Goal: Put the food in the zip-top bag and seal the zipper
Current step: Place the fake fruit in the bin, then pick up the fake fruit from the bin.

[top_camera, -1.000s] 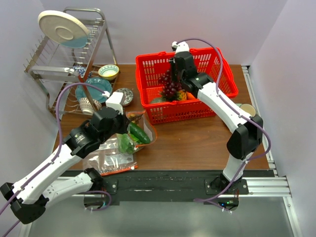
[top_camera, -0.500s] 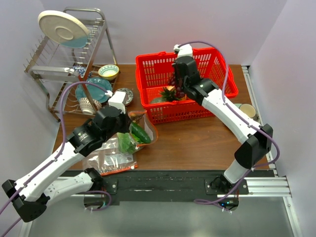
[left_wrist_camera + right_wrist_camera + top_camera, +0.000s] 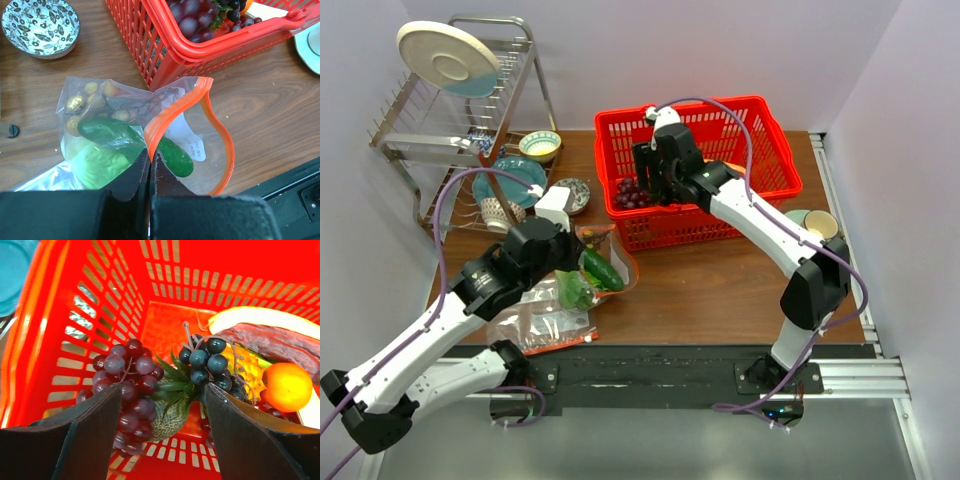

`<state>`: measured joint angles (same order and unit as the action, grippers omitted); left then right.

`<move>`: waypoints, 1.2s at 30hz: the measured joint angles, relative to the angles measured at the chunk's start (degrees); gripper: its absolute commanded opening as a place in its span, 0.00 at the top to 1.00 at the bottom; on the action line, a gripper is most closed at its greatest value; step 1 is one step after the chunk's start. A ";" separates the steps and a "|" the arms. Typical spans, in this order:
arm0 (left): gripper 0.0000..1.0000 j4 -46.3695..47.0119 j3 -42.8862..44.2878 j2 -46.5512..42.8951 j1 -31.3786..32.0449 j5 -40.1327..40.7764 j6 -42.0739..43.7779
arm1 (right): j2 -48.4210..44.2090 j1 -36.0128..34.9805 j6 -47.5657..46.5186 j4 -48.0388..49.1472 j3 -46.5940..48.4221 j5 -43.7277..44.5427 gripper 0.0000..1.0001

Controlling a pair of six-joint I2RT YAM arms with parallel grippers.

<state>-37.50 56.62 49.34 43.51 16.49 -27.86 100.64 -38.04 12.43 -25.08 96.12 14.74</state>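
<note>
The zip-top bag (image 3: 200, 150) lies on the table beside the red basket, its mouth open in a loop. My left gripper (image 3: 150, 159) is shut on the red-orange zipper (image 3: 220, 135) at the near side of the mouth. Inside the bag are the dark green cucumber (image 3: 172, 155), the pale-green cabbage (image 3: 100, 165) and several brown nuts (image 3: 75, 105). In the top view the left gripper (image 3: 580, 242) stands over the bag (image 3: 605, 270). My right gripper (image 3: 162, 390) is open and empty inside the basket, above purple grapes (image 3: 127, 385). It also shows in the top view (image 3: 645, 182).
The red basket (image 3: 760, 185) also holds dark grapes (image 3: 207, 360), a netted melon (image 3: 170, 417), an orange (image 3: 287, 386) and a pineapple. A second clear bag (image 3: 540, 325) lies near the front edge. A patterned bowl (image 3: 41, 25), a dish rack (image 3: 460, 110) and a cup (image 3: 820, 222) stand around.
My right gripper has moved left and lower inside the basket; the purple grapes now lie at the basket's left side. The left gripper has kept its hold on the zipper, hardly moving.
</note>
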 measured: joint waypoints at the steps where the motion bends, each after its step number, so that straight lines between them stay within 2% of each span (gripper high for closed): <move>1: 1.00 0.00 0.00 0.00 0.00 0.00 0.00 | -0.37 0.20 0.00 -0.09 0.00 -0.79 0.29; 5: 1.00 0.00 -0.02 0.15 0.00 -0.02 0.02 | -1.38 2.27 0.20 -0.70 0.52 -3.08 0.27; 9: 1.00 0.00 -0.02 0.22 0.00 -0.02 0.02 | -1.14 6.69 0.94 -0.96 2.10 -5.73 0.15; 12: 1.00 0.00 -0.02 0.24 0.00 -0.02 0.02 | 2.40 9.49 0.87 -1.97 7.93 -7.13 0.13; 16: 1.00 -0.02 -0.02 0.26 0.00 0.00 0.02 | 10.51 10.45 0.15 -3.85 17.03 -8.83 0.13; 20: 1.00 -0.09 -0.02 0.26 0.00 0.02 0.02 | 14.84 9.92 -0.09 -6.01 16.70 -11.50 0.16; 23: 1.00 -0.09 -0.02 0.33 0.00 0.04 0.07 | 15.30 9.64 -0.09 -7.06 13.40 -12.79 0.24; 27: 1.00 -0.09 0.00 1.16 0.00 0.02 0.48 | 15.30 9.55 -0.59 -8.33 12.76 -12.83 0.50; 30: 1.00 -0.02 0.00 1.70 0.00 0.00 0.57 | 15.21 9.55 -1.01 -8.59 12.76 -11.85 0.59; 32: 1.00 0.07 0.00 1.79 0.00 -0.02 0.68 | 14.60 9.53 -1.27 -8.72 12.26 -10.75 0.62; 36: 1.00 0.26 0.04 2.51 0.02 -0.17 0.87 | 10.25 9.55 -2.05 -10.19 10.25 -7.80 0.63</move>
<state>-37.23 56.66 51.86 43.53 16.32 -26.98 110.89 -28.49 10.37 -35.27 106.37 6.94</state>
